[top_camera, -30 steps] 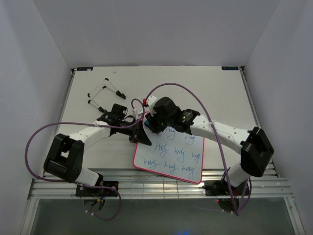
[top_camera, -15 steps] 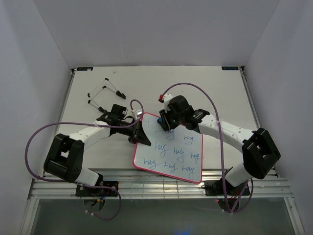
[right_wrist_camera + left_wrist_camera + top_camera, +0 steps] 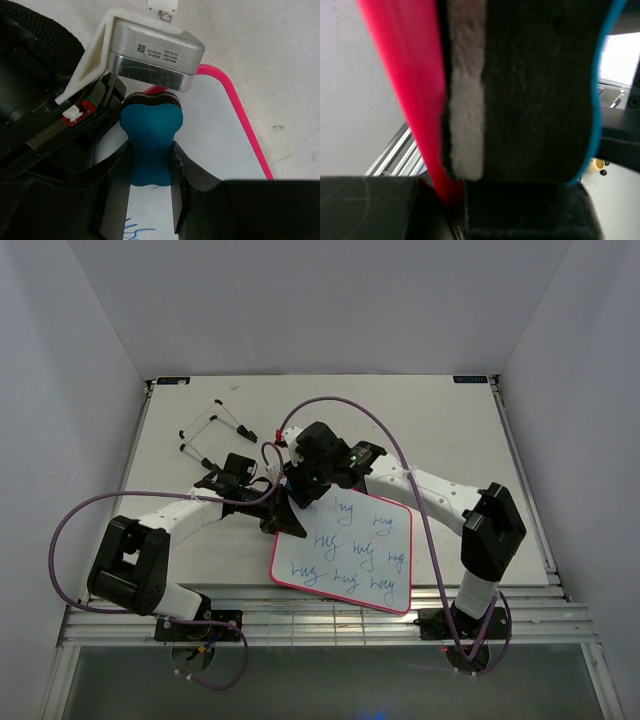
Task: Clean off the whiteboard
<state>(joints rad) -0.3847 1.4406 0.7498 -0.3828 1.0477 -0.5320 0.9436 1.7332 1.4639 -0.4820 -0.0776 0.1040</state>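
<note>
Top view, lower centre of frame: the whiteboard [image 3: 345, 555] is held up off the table [image 3: 450, 420] at its upper-left corner, its near edge by the slatted strip at the bottom. Rows of blue handwriting cover most of it. Both arms meet at its upper-left corner.

The left gripper [image 3: 281, 517] comes in from the left of frame at the board's left edge. Its wrist cam shows the pink-red rim [image 3: 405, 75] running down btwn the two black fingers at the bottom of frame, jaws closed tight on it.

The right gripper [image 3: 298, 492] reaches in from the right, over the same corner. Right wrist cam, centre: its fingers [image 3: 117, 190] clamp the narrow waist of the blue eraser [image 3: 150, 130], parted only as wide as that waist. The eraser sits over the white surface by the corner, w/ blue writing at the frame's bottom edge. In the left wrist cam the eraser's felt [image 3: 465, 100] fills mid-frame, close against the rim.

A black wire stand [image 3: 210, 432] lies upper left in the top view, well apart from the board.
</note>
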